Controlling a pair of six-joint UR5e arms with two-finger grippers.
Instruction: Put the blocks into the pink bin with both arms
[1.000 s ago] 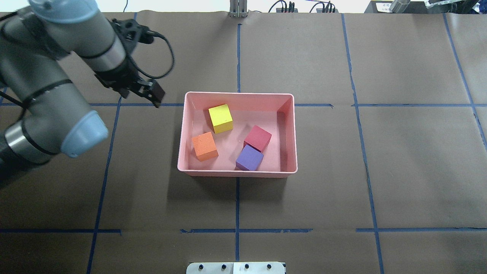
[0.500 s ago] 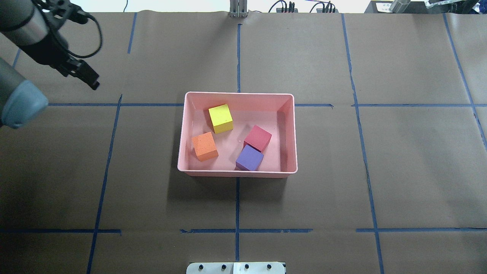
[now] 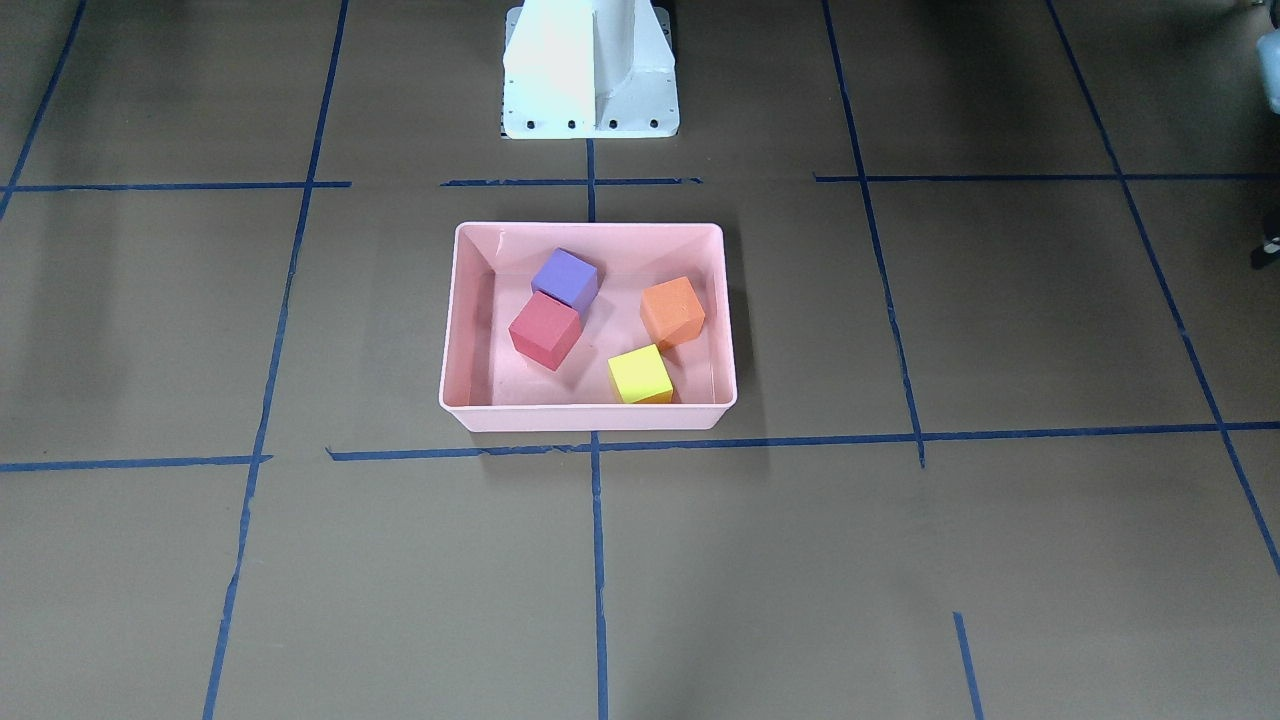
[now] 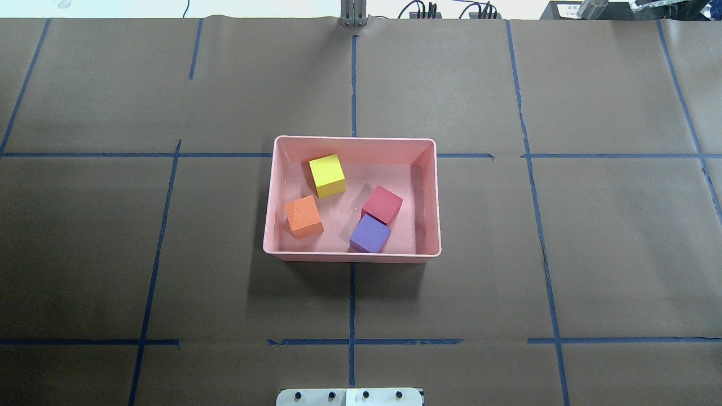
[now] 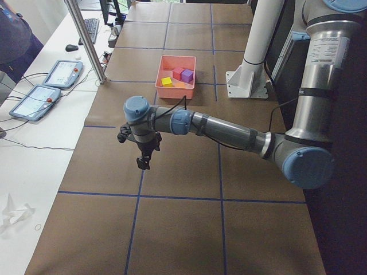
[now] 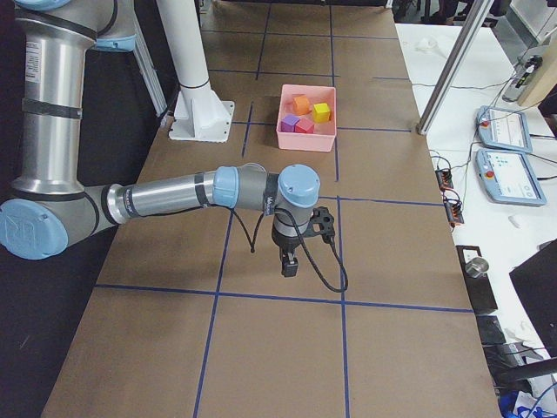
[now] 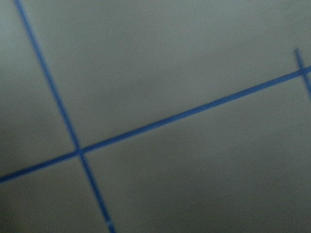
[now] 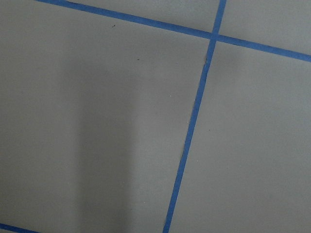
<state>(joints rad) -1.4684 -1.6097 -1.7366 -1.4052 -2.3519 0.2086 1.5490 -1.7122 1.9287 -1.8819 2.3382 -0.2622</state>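
The pink bin [image 4: 352, 138] sits at the table's middle. All four blocks lie inside it: yellow [image 4: 327, 175], orange [image 4: 303, 216], red-pink [image 4: 382, 204] and purple [image 4: 370, 234]. The front-facing view shows the bin [image 3: 590, 229] with the same blocks. No arm shows in the overhead view. My left gripper [image 5: 143, 159] hangs over bare paper far to the bin's left, seen in the exterior left view. My right gripper [image 6: 290, 261] hangs over bare paper far to the bin's right. I cannot tell whether either is open or shut. Both wrist views show only paper and tape.
Brown paper with blue tape lines [image 4: 352, 79] covers the table. The white pedestal base [image 3: 590, 70] stands at the near edge. Cables and plugs [image 4: 423, 10] lie at the far edge. Tablets [image 5: 63, 71] and a metal post [image 5: 86, 40] stand on the operators' side.
My left arm has pulled back to the left, from beside the bin's far-left corner to out of the overhead view. The bin and blocks have not moved.
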